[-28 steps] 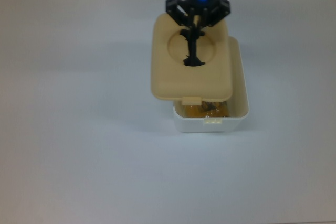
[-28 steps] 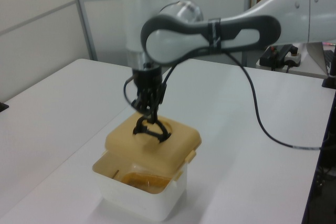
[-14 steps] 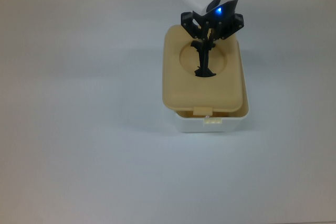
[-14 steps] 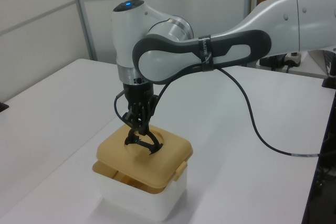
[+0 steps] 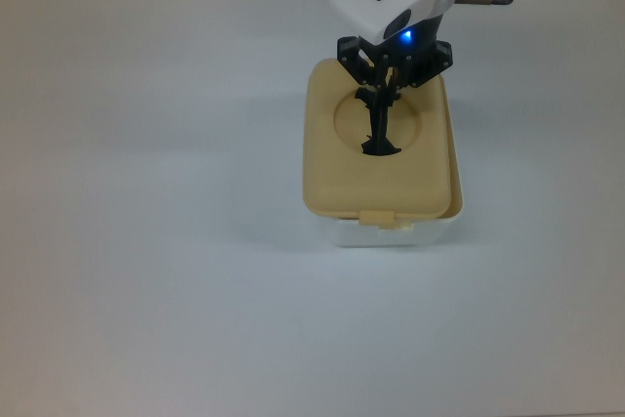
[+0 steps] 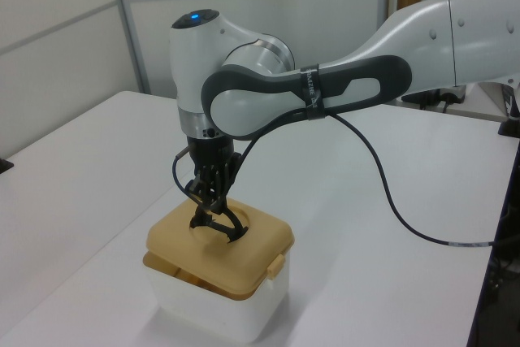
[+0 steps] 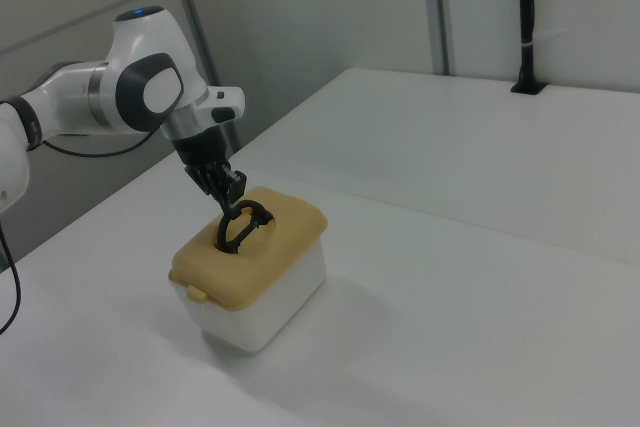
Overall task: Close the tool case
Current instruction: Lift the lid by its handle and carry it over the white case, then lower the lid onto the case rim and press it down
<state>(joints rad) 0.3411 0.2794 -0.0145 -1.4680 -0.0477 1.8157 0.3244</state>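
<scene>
Compared with a second ago, the tan lid (image 5: 379, 148) has shifted from hanging off toward the top view's left and upper side, with the orange contents showing, to covering almost the whole white box (image 5: 391, 232); the contents are now hidden. Half a second ago a strip of the box's near rim still showed below the lid's tab; now the tab (image 5: 377, 217) lies over that edge. In the left view a dark gap remains between lid and box along the near side.

The tool case sits on the white desk (image 5: 146, 192), right of centre in the top view, its long axis running top to bottom there, latch tab toward the bottom edge. The gripper (image 5: 382, 95) has its jaws clenched on the black handle (image 5: 379, 124) in the lid's round recess.
</scene>
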